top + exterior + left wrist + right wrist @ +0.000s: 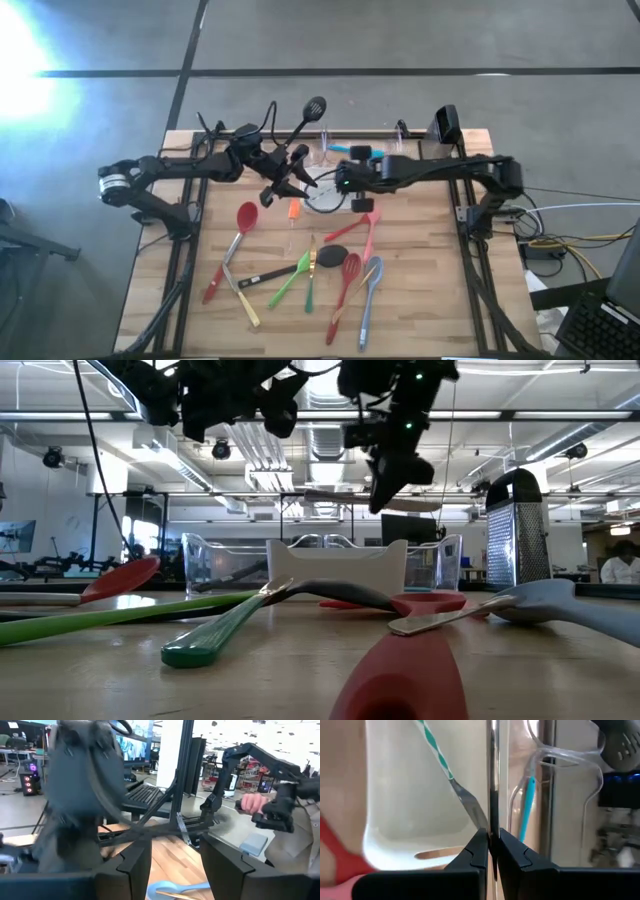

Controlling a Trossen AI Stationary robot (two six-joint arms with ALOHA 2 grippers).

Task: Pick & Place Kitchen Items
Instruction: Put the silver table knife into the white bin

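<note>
The left claw (pixel 176 857) hangs above the middle of the desk (pixel 420 300), toward its far edge, with its fingers standing apart and nothing visible between them. Just beyond it the black slotted spoon (pixel 315 106) rises steeply, head up and leaning out past the far edge, handle slanting down toward the claw. What supports its lower end cannot be told. Next comes the white dish (pixel 395 820), where a teal-striped utensil (pixel 437 750) lies on a diagonal, its metal end running toward the right claw (pixel 491 845). That claw hovers low over the dish, fingers pressed together. A thin bright line runs straight up from between them, and it cannot be told whether that is a slim handle or the edge of the clear bin (pixel 570 770) beside the dish. A blue-handled utensil (pixel 527 810) already lies in the bin. The step seems to be setting a utensil in among the far-edge containers. To do it well, keep the handle close to upright over the chosen bin, lower it until the tip is inside the walls, and open only then. The left claw should stay clear of the right arm, since the two are crowded together. The other utensils lie on the near half, from the red spoon (pixel 246 215) across to the blue spoon (pixel 372 268), mostly with long axes running near-to-far.
</note>
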